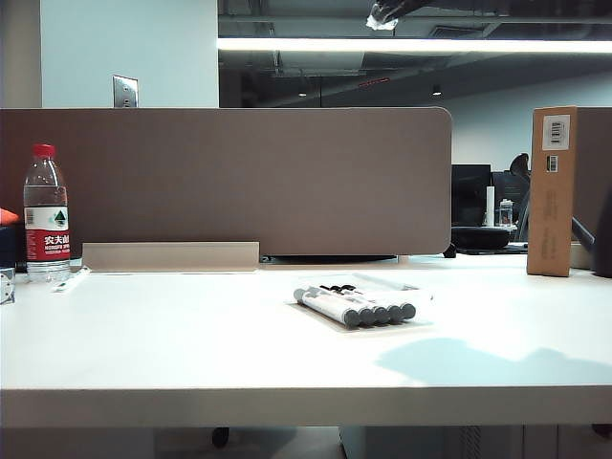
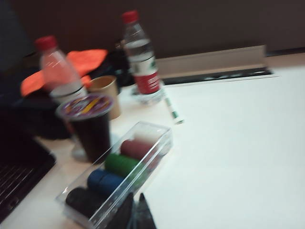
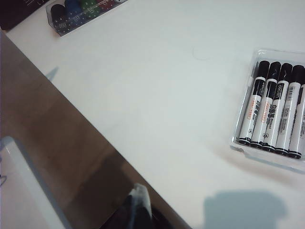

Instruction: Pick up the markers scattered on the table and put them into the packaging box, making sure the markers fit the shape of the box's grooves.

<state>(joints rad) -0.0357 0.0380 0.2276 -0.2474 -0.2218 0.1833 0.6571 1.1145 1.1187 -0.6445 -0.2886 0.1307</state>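
Several markers with white-grey barrels and black caps lie side by side in the clear packaging box in the middle of the white table. The right wrist view shows the same markers from high up, in the grooves of the box, which the picture's edge cuts off. My right gripper hangs over the table's front edge, far from the box, shut, with a white scrap on its tip. My left gripper is blurred, tips together, empty, beside a clear case.
A clear case of coloured cylinders lies by the left gripper, with a dark cup, two water bottles and a green-capped pen behind it. A brown carton stands at the back right, and a partition runs along the back.
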